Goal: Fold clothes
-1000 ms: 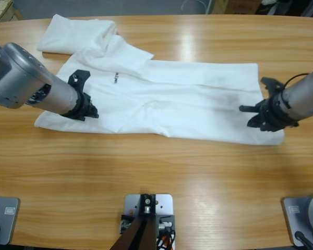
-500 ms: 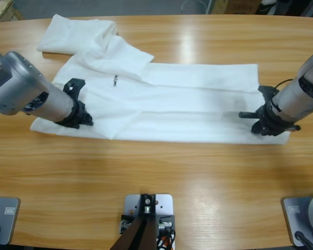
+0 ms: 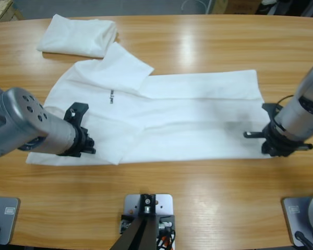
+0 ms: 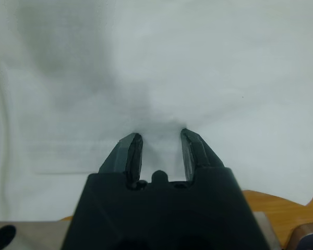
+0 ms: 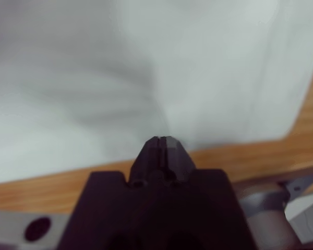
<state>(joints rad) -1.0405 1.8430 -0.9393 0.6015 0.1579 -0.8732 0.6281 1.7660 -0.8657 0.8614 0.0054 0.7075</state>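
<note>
A white T-shirt (image 3: 188,114) lies spread lengthwise across the table, its tiny dark chest print (image 3: 110,96) facing up and one sleeve folded over at the upper left. My left gripper (image 3: 86,145) sits on the shirt's near left part. In the left wrist view its jaws (image 4: 161,143) stand slightly apart with puckered white cloth (image 4: 198,62) pinched between the tips. My right gripper (image 3: 269,141) is at the shirt's near right corner. In the right wrist view its jaws (image 5: 161,141) are closed together at the edge of the cloth (image 5: 146,62).
A second white T-shirt (image 3: 78,35), folded, lies at the far left of the table, apart from the spread one. Bare wood (image 3: 208,192) runs along the near edge in front of the shirt.
Both grippers have moved toward the near edge, dragging the shirt with them. The shirt has slid off the folded one and lies flatter.
</note>
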